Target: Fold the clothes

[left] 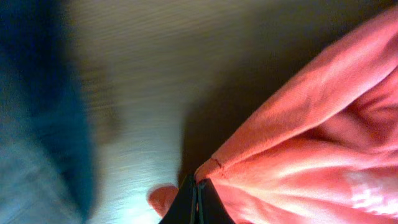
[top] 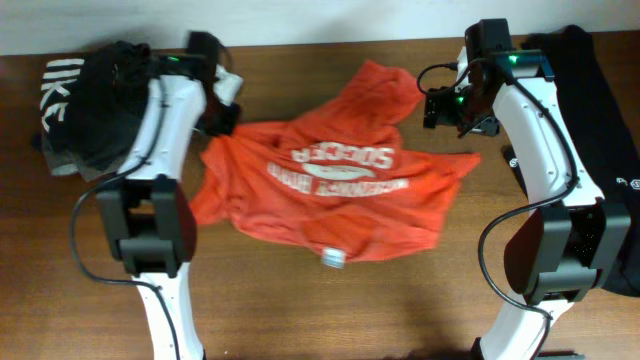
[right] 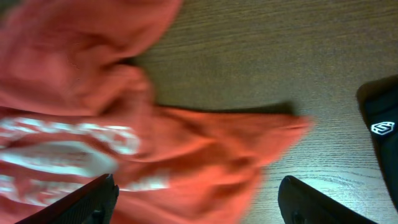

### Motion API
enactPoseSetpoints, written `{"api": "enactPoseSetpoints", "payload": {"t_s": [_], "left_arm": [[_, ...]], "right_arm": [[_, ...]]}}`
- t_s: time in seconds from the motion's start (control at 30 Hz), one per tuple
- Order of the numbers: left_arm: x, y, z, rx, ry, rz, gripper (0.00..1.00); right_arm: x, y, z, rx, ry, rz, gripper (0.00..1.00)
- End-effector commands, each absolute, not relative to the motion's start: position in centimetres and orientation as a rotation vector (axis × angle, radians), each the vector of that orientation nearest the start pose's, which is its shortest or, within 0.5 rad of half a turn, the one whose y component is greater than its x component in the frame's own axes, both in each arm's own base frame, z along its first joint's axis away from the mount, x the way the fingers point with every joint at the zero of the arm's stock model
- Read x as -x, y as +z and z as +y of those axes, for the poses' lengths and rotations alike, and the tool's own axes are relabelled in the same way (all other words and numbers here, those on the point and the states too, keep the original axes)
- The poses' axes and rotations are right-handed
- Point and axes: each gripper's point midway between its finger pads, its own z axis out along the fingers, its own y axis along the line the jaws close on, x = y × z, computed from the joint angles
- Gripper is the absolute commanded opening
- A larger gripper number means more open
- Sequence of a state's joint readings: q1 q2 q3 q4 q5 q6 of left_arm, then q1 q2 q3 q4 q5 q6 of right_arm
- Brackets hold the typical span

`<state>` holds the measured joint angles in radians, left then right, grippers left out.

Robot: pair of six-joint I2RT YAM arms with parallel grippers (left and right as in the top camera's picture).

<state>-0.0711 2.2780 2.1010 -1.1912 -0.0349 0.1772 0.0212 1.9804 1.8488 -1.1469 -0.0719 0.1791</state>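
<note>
The clothes, a red-orange T-shirt, lie crumpled on the middle of the wooden table with white lettering facing up and a white neck tag at the near edge. My left gripper is at the shirt's left edge. In the left wrist view it is shut, with the shirt's hem pinched at its tips and slightly raised. My right gripper hovers over the shirt's right side. It stands open above the fabric, its fingers wide apart and holding nothing.
A dark garment pile with white lettering lies at the far left, blurred blue in the left wrist view. A black garment with a small white logo lies at the right. Bare wood runs along the front.
</note>
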Motion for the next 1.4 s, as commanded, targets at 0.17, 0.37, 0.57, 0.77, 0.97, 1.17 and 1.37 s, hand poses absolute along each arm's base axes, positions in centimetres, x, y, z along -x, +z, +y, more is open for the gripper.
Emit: {"api": "enactPoseSetpoints", "payload": {"t_s": [0.17, 0.37, 0.57, 0.77, 0.97, 1.17, 1.37], "left_arm": [[-50.6, 10.7, 0.9, -0.047, -0.058, 2.881, 0.23], [-50.6, 11.3, -3.0, -0.175, -0.2, 2.863, 0.51], [-48.8, 11.7, -12.5, -0.564, -0.352, 2.812, 0.55], [-45.0, 11.6, -23.9, -1.02, -0.357, 2.678, 0.6], [-39.8, 11.0, -30.5, -1.278, -0.353, 2.631, 0.59], [-33.7, 8.1, -34.1, -1.467, -0.306, 2.711, 0.59], [-30.6, 5.8, -35.2, -1.507, -0.214, 2.801, 0.59]], "right_arm": [[-44.6, 14.5, 2.4, -0.193, 0.146, 2.853, 0.87], [-44.7, 14.6, 2.4, -0.182, 0.144, 2.849, 0.87], [-45.4, 14.8, 0.7, -0.228, 0.14, 2.816, 0.88], [-45.5, 14.9, -2.5, -0.345, 0.185, 2.795, 0.87], [-45.3, 14.9, -4.6, -0.412, 0.182, 2.782, 0.88], [-45.2, 14.9, -6.2, -0.459, 0.175, 2.771, 0.88], [-45.3, 15.0, -6.5, -0.466, 0.173, 2.763, 0.88]]}}
